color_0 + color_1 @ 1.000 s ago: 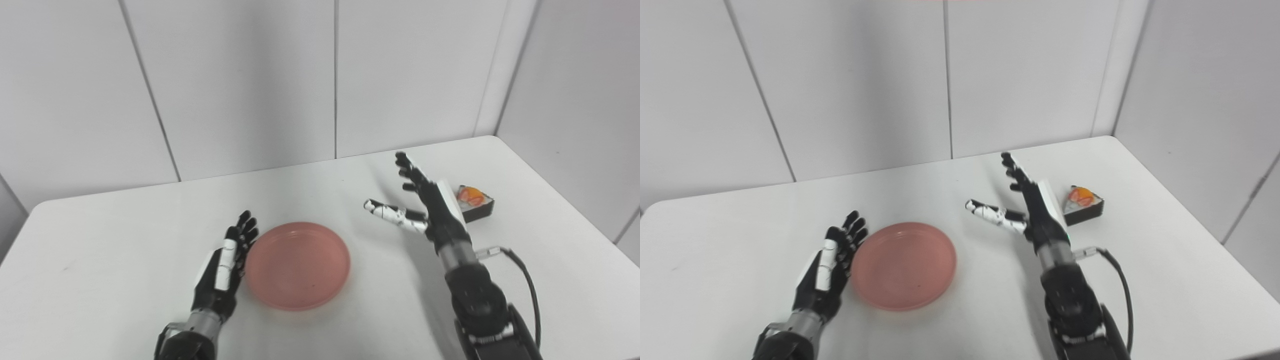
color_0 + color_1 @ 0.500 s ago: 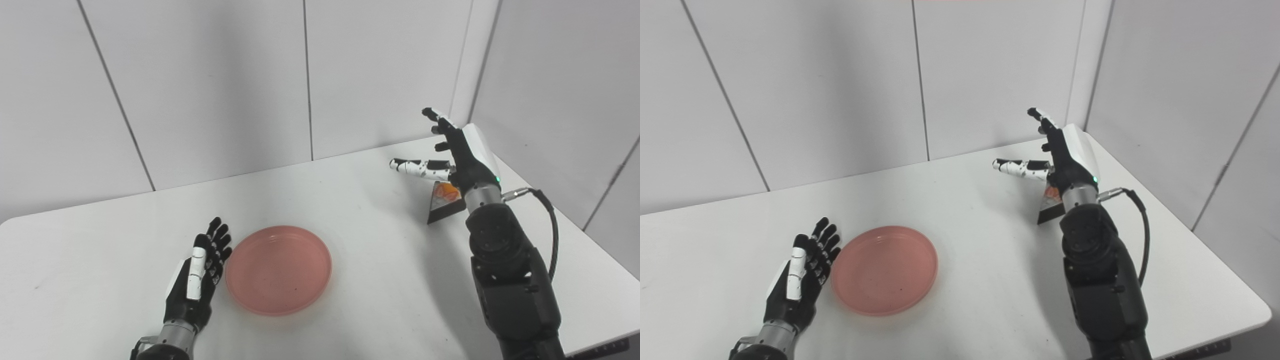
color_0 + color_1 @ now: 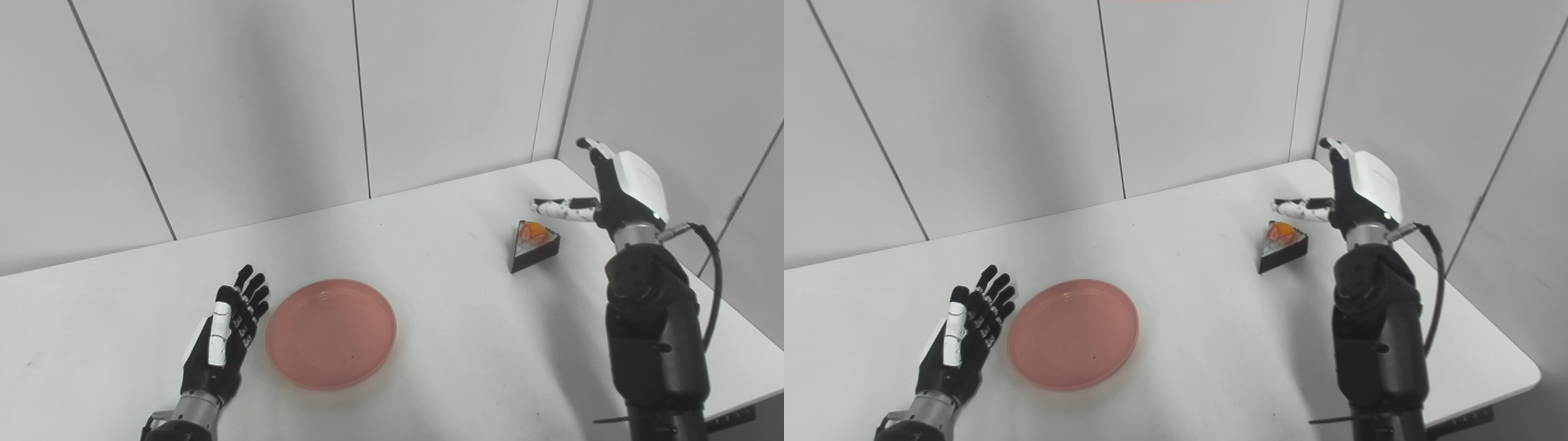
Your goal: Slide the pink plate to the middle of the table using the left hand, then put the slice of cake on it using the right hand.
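Near the lower middle of the frame the plate (image 3: 331, 332) lies flat beside the empty, spread-fingered left hand (image 3: 223, 334), while at right the cake (image 3: 533, 244) sits untouched beside the raised, empty right hand (image 3: 612, 196), fingers apart, so placing remains.

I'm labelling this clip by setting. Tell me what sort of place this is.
Most likely a robot test booth or lab cell, not a home. A bare white table sits boxed in by plain grey partition panels, and the only props are a pink plate and a slice of cake.
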